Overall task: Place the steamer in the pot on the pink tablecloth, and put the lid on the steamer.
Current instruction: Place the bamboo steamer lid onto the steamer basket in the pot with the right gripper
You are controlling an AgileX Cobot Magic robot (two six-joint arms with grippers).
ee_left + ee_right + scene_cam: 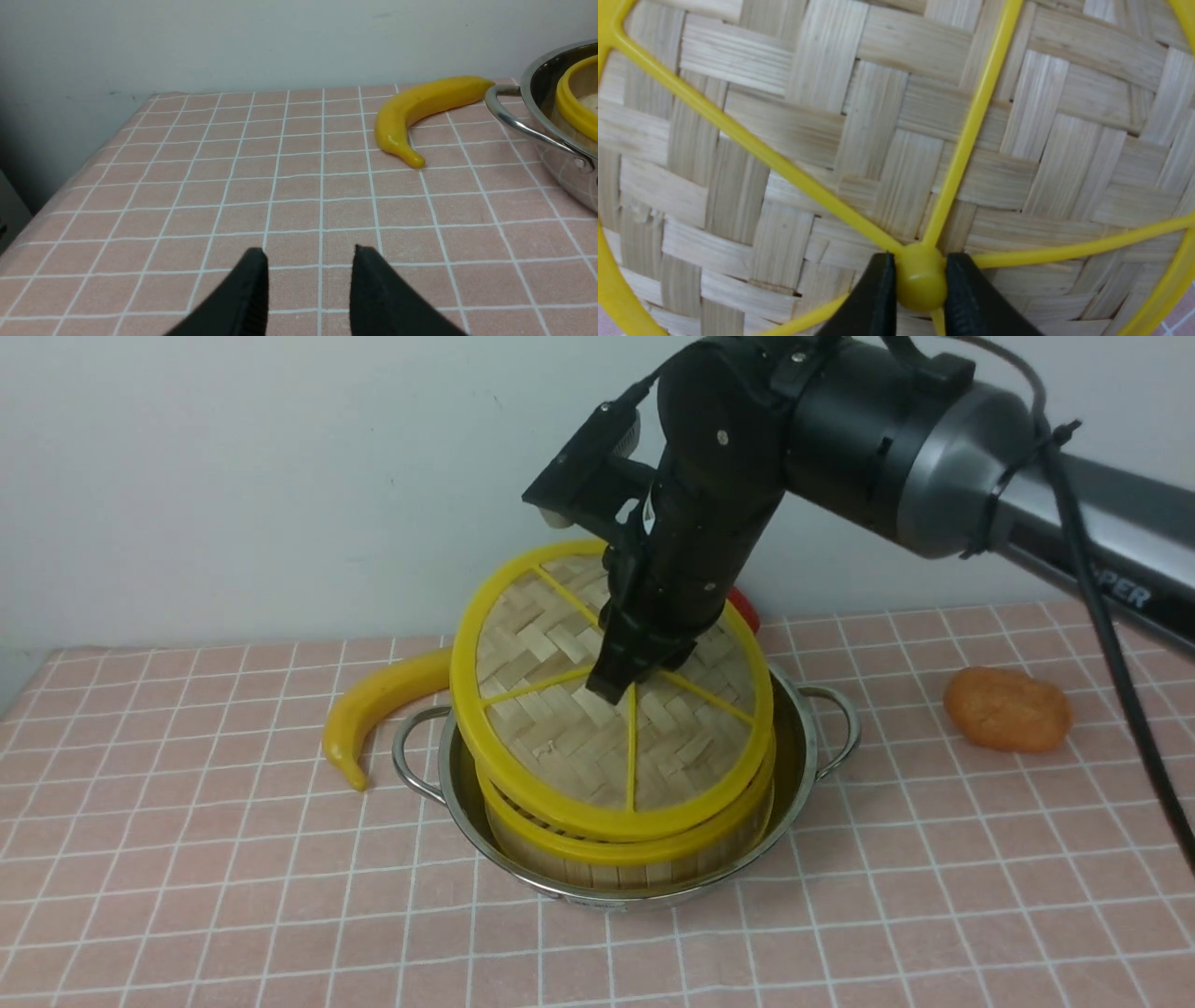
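Pale grey wall (233, 476) backs a table covered edge to edge by the pink tablecloth (187, 877), and the pot (794, 747) stands on that cloth near its middle, both loop handles showing. Inside the pot sits the steamer (607, 870), upright, its yellow upper rim rising above the pot's steel rim; its contents are hidden. Over the steamer the lid (560, 728) is held at a tilt: the edge nearest the camera lies low against the steamer's rim, while the far edge stands raised well above the pot. It is not seated flat. The right gripper (611, 686) reaches down from above the pot onto the lid's centre. The right wrist view shows its two black fingers (878, 298) closed tight on either side of the yellow hub (920, 284), where the spokes (752, 144) meet, so the lid is gripped by that hub. The left gripper (310, 266) appears only in its own wrist view, hovering over bare cloth to the left of the pot, fingers parted with a clear gap and nothing between them. A yellow banana (378, 705) lies on the cloth just left of the pot, its thicker end close to the left handle. An orange lump (1006, 709) rests on the cloth well to the right of the pot. A small red object (744, 607) is partly visible behind the pot; its identity cannot be determined.
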